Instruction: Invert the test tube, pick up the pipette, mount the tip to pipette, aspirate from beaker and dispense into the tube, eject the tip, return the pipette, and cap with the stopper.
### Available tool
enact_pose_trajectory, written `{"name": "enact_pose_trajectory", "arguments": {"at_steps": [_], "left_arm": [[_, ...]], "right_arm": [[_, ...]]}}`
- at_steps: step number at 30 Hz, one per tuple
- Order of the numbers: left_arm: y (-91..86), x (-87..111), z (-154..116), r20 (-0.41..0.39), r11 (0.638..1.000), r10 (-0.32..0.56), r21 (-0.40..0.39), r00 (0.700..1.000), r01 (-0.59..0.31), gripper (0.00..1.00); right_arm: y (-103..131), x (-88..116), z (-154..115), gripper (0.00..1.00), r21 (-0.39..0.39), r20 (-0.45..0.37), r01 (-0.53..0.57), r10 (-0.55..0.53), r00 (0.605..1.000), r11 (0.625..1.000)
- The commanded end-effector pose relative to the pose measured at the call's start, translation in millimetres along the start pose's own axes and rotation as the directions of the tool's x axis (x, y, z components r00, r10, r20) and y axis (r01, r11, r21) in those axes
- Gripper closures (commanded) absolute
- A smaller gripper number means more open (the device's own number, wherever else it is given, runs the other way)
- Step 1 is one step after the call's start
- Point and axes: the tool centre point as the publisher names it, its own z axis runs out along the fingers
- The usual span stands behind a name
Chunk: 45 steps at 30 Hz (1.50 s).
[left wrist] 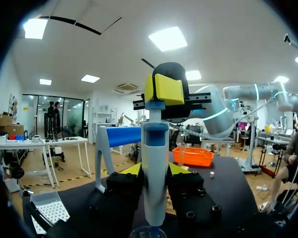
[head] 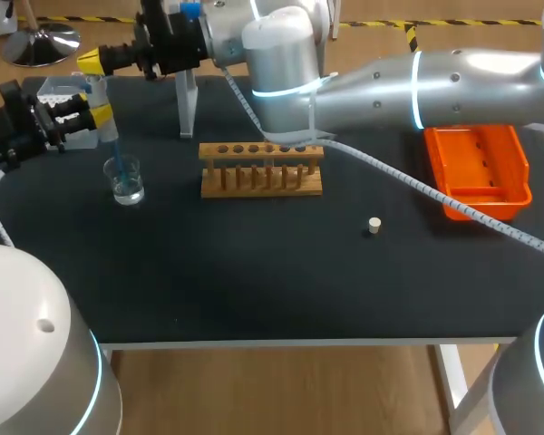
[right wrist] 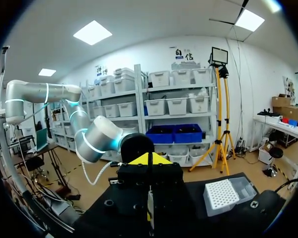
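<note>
Both closed, upper left: left gripper [head: 95, 113] round pipette [left wrist: 154, 148], right gripper [head: 92, 62] atop it; beaker [head: 125, 181] could be toppled by sideways drift.

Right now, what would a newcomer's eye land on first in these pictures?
At the table's left, the left gripper grips a pipette upright, its tip down in a small glass beaker. The right arm stretches across from the right, and the right gripper sits over the pipette's top. A wooden rack stands mid-table, with an orange tray at the right.
</note>
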Motion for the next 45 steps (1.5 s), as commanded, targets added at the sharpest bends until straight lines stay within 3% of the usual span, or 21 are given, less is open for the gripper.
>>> {"name": "enact_pose_trajectory", "arguments": {"at_steps": [1, 20, 29, 30, 31, 32, 33, 38, 45], "left_arm": [[-3.2, -1.1, -1.0, -0.004, 1.000, 0.001, 0.002, 1.000, -0.001, 1.00], [-3.2, -1.1, -1.0, -0.004, 1.000, 0.001, 0.002, 1.000, -0.001, 1.00], [-3.2, -1.1, -1.0, -0.004, 1.000, 0.001, 0.002, 1.000, -0.001, 1.00], [-3.2, -1.1, -1.0, -0.004, 1.000, 0.001, 0.002, 1.000, -0.001, 1.00], [-3.2, -1.1, -1.0, -0.004, 1.000, 0.001, 0.002, 1.000, -0.001, 1.00], [-3.2, -1.1, -1.0, -0.004, 1.000, 0.001, 0.002, 1.000, -0.001, 1.00], [-3.2, -1.1, -1.0, -0.004, 1.000, 0.001, 0.002, 1.000, -0.001, 1.00], [-3.2, -1.1, -1.0, -0.004, 1.000, 0.001, 0.002, 1.000, -0.001, 1.00], [-3.2, -1.1, -1.0, -0.004, 1.000, 0.001, 0.002, 1.000, -0.001, 1.00]], "right_arm": [[-7.2, -2.1, 0.4, 1.00, 0.005, -0.008, -0.003, 0.003, 1.000, 1.000], [-20.2, -0.7, 3.8, 1.00, 0.024, -0.005, -0.021, 0.021, 1.000, 0.999], [12.4, 5.0, -0.9, 1.00, 0.003, -0.005, 0.034, -0.034, 0.999, 0.999], [17.5, 6.6, -3.0, 0.91, -0.002, -0.004, 0.039, -0.039, 0.999, 0.999], [22.5, 7.9, -5.3, 0.65, -0.007, 0.001, 0.044, -0.044, 0.999, 0.999], [27.3, 9.5, -8.2, 0.21, -0.012, 0.002, 0.047, -0.047, 0.999, 0.999], [31.8, 11.6, -12.3, 0.00, -0.016, 0.003, 0.053, -0.053, 0.999, 0.998], [50.0, 20.0, -37.1, 0.00, -0.014, 0.020, 0.082, -0.082, 0.996, 0.997], [63.2, 30.1, -88.3, 0.00, 0.047, 0.067, 0.126, -0.129, 0.989, 0.991]]}}
